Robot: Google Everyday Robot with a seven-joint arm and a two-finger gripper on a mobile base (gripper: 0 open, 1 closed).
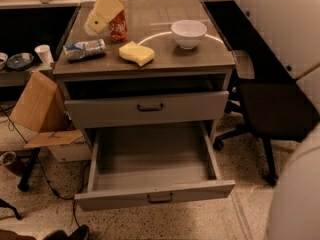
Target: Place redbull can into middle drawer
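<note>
Reach-to-grasp step: the pale yellow gripper (98, 18) hovers over the cabinet top behind and well above the slim silver-and-blue redbull can (85, 49), which lies ungrasped on its side at the left edge. Whether the gripper is spread or closed cannot be told. The next move calls for descending onto the can, then carrying it to the pulled-out grey wood-grain middle drawer (155, 196).

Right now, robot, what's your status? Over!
Gripper above tabletop's back left, beside red soda can. Redbull can lying at tabletop's left front, not gripped. Middle drawer pulled out. Sponge close beside can.
</note>
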